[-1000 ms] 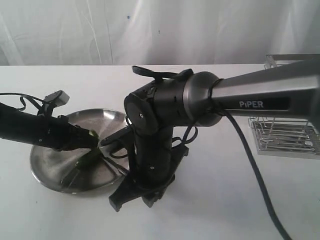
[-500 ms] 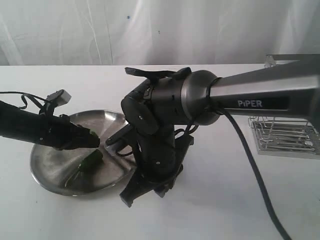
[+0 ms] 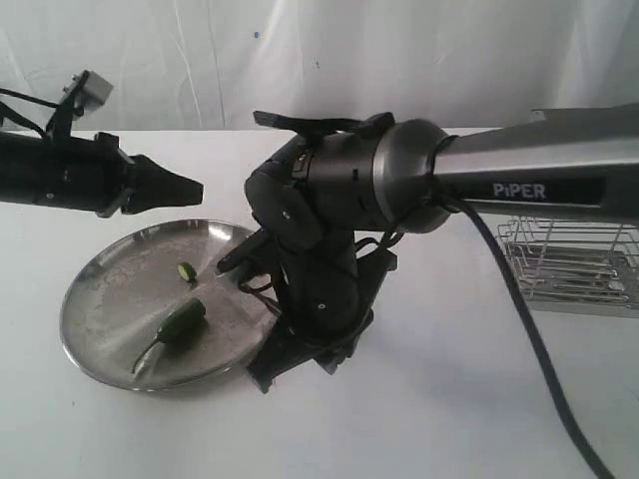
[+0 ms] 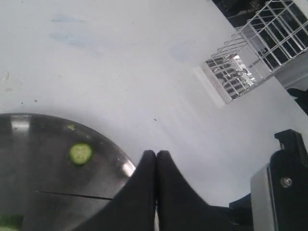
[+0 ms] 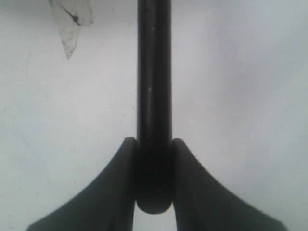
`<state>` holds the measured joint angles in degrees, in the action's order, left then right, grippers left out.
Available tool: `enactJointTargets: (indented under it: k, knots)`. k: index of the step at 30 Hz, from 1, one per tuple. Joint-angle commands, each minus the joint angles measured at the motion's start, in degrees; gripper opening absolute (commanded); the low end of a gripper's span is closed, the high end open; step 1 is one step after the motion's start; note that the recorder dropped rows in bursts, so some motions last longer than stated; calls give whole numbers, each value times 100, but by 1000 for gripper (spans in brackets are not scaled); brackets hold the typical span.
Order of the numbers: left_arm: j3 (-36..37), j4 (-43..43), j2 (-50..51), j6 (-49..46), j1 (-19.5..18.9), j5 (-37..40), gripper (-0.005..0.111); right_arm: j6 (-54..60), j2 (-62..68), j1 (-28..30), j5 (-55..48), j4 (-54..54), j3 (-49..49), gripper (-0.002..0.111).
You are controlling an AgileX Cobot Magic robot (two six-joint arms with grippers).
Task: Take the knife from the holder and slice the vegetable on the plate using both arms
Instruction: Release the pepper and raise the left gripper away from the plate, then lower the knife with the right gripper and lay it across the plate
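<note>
- Vegetable, a small dark green cucumber piece, lies cut-ended on the round shiny steel plate (image 3: 100,299) beside one pale slice (image 3: 187,271).
- Right gripper (image 5: 154,159) clamps the slim black knife (image 5: 154,72).
- Left gripper (image 4: 156,159), pinched empty, hovers above; it should pin the cucumber before another cut.

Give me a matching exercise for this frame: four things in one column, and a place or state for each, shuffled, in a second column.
Things:
1. left gripper
2. right gripper
3. cut slice
4. wire holder

Places or states:
A. lying on the steel plate, apart from the cucumber
B. closed empty, raised above the plate
C. standing on the table on the right of the exterior view
D. clamped on the black knife

Pairs: 1-B, 2-D, 3-A, 4-C
</note>
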<state>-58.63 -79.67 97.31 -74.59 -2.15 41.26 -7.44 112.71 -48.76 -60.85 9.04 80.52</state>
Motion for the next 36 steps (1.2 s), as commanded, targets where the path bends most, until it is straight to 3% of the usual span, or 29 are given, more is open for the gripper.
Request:
enactJointTargets:
  k: [1,6,14,17,22,26,31,36]
  knots:
    - [3,388,-546,437,-2,3,0,-27,-492,25,13,107,35,0]
    - [426,794,-1199,1013,-2,-849,0,-27,-1077,25,21,80,-2,0]
    - [1882,366,-2402,1465,-2,-3974,0,342,-1670,25,-500,-67,-38,0]
    - [2205,118,-2826,1465,-2,-4604,0,429,-1852,87,-182,-10,-263,0]
    - [2517,106,-3275,1455,8,-4507,0,299,-1774,501,762,-276,-499,0]
    - [2723,106,-3368,1455,8,-4274,0,496,-1464,970,1478,-1426,-456,0]
    - [2754,298,-3368,1425,8,-3385,0,1552,-607,1288,1309,-2988,151,0]
    - [2754,309,-3368,1270,8,-3211,0,2029,289,1215,1116,-3665,602,0]
